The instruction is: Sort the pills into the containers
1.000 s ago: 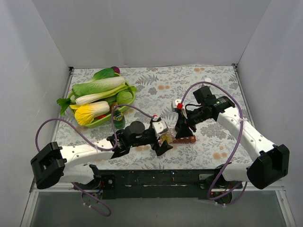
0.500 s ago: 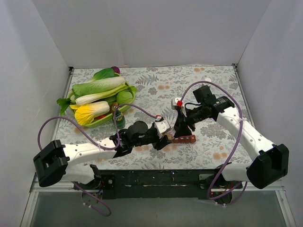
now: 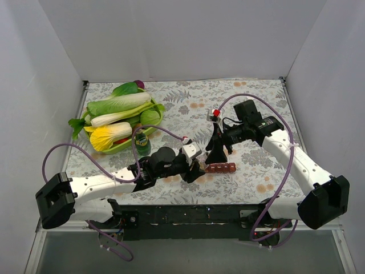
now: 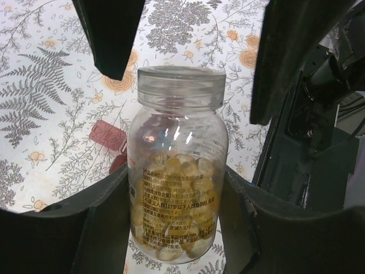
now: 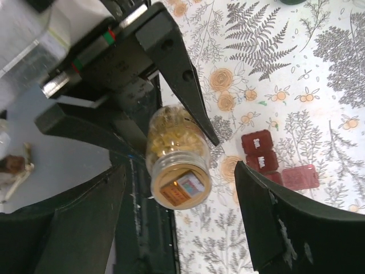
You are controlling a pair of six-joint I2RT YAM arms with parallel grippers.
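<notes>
A clear bottle (image 4: 177,165) of yellow softgel pills, its lid on, is clamped at its lower body between the fingers of my left gripper (image 4: 174,228), well above the table. My left gripper (image 3: 195,166) sits left of the containers (image 3: 221,168), a dark-red strip of day-marked compartments (image 5: 259,154) lying flat, one lid flipped open. My right gripper (image 5: 179,174) stands open over the bottle's lid (image 5: 181,185), with a finger on each side and a gap to both. In the top view it (image 3: 215,153) hangs directly above the strip's left end.
A green tray (image 3: 149,130) of leafy vegetables fills the back left. A small green bottle (image 3: 142,144) stands beside it, close to the left arm's cable. White walls close in the table on three sides.
My left gripper closed on the pill bottle. My right gripper, which was shut on the bottle's top, has opened and let go, rising slightly.
</notes>
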